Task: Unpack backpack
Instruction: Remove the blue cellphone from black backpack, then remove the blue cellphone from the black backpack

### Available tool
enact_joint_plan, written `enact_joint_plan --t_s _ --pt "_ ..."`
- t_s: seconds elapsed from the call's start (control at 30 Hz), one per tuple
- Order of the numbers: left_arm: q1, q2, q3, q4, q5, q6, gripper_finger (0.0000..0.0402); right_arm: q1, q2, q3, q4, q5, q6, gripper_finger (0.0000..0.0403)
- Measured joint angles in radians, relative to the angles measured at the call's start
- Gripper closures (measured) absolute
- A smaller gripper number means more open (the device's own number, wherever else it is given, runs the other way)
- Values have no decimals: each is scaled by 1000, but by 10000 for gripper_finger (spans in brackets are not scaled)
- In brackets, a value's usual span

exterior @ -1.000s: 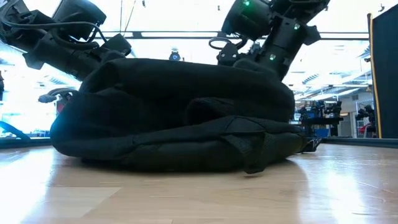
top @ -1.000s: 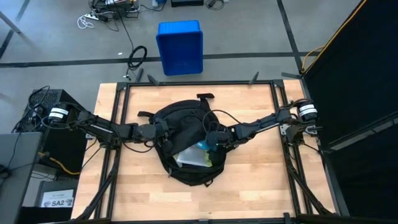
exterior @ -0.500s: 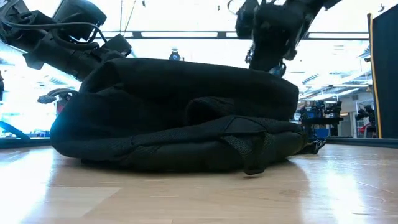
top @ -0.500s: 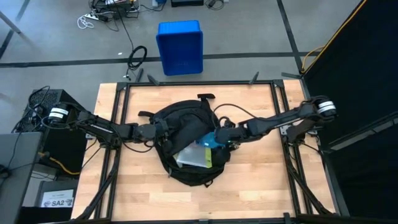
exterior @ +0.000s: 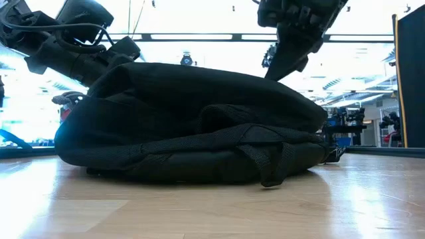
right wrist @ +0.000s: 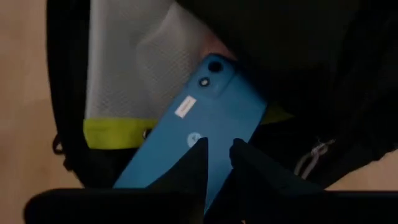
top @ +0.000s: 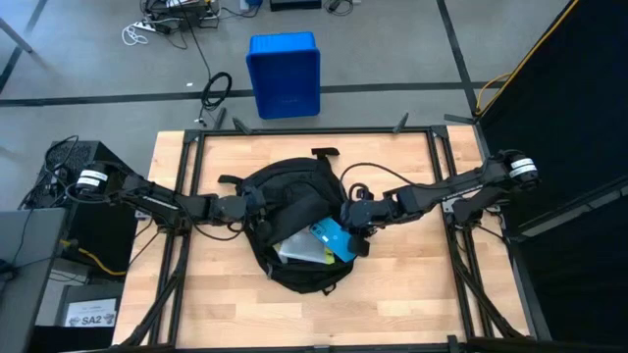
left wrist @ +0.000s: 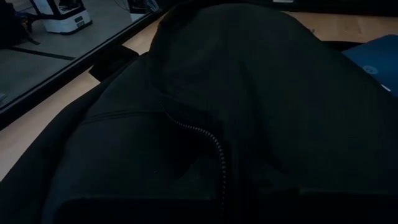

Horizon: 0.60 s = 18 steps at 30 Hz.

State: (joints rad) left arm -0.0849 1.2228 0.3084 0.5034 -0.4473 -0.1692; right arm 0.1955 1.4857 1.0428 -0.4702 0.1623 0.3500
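Observation:
The black backpack (top: 294,201) lies flat in the middle of the table, its opening turned up; from the low view it is a wide black mound (exterior: 186,133). A blue phone (top: 332,238) sticks out of the opening beside a white mesh item with a yellow-green edge (top: 299,250). My right gripper (top: 351,222) is over the backpack's right side, its fingers nearly together at the phone (right wrist: 199,134). My left gripper (top: 257,208) is at the backpack's left side, shut on its fabric. My left gripper holds the backpack's fabric at its upper left edge (exterior: 123,56), coming level from the table's left. The black cloth (left wrist: 217,124) fills its wrist view and hides the fingers. My right gripper has its two fingers (right wrist: 194,163) close together on the phone's end away from the camera lenses (right wrist: 217,171), slanting down from the table's right. The phone lies tilted, its lens end (right wrist: 211,71) over the mesh item inside the opening. Which faces the fingers press does not show.
A blue plastic bin (top: 285,74) stands on the floor beyond the table's far edge. A black strap (exterior: 269,166) trails from the backpack onto the wood at the near side. Bare wooden table (top: 412,284) lies on the backpack's near, left and right sides.
My right gripper has risen and drawn back toward the table's right edge. The blue phone has come along with it, sliding farther out of the backpack's opening, so that more of it shows. The backpack's top on that side has sunk slightly.

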Motion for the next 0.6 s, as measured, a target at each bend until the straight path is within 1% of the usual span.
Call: enact_joint_plan --t_s 0.1,0.2,0.3,0.43,0.53,0.6 --pt "0 0 0 -1 0 0 402 8 14 0 5 -21 7 332" --pt "0 0 0 0 0 0 402 6 39 0 -19 -43 39 291" --pt "-2 0 2 0 6 -4 402 -25 81 -1 -58 -106 58 244" --pt "-2 0 2 1 8 -7 402 -77 119 -2 -16 -252 52 190" --pt "-2 0 3 -4 8 -15 402 -110 128 0 17 -290 37 164" --pt "-2 0 2 -10 8 -16 402 -138 128 -1 -9 -290 26 155"
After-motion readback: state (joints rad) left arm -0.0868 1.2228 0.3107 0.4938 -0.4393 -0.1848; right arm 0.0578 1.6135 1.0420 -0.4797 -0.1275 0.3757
